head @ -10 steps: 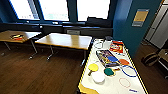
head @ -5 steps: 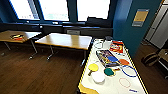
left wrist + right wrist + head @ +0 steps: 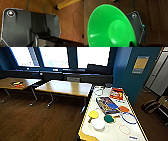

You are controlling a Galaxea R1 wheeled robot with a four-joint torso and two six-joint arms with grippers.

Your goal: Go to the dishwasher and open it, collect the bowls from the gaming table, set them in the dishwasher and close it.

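The gaming table (image 3: 110, 134), white-topped with a yellow edge, stands at the right of the head view. On it sit a yellow bowl (image 3: 93, 114), a white bowl (image 3: 98, 124), a teal bowl (image 3: 109, 119) and an orange bowl (image 3: 123, 109). A large bright green bowl (image 3: 109, 27) hangs over the dark wooden floor in the right wrist view. My right gripper (image 3: 132, 44) is shut on its rim. The dishwasher is out of view. The left wrist view looks down on brown floor (image 3: 70, 25).
A flat game box (image 3: 107, 105), a thin blue ring (image 3: 128, 118) and a red ring (image 3: 124, 129) also lie on the gaming table. Two wood-topped tables (image 3: 66, 87) (image 3: 17, 82) stand to the left under the windows. A blue wall (image 3: 135, 79) rises behind the table.
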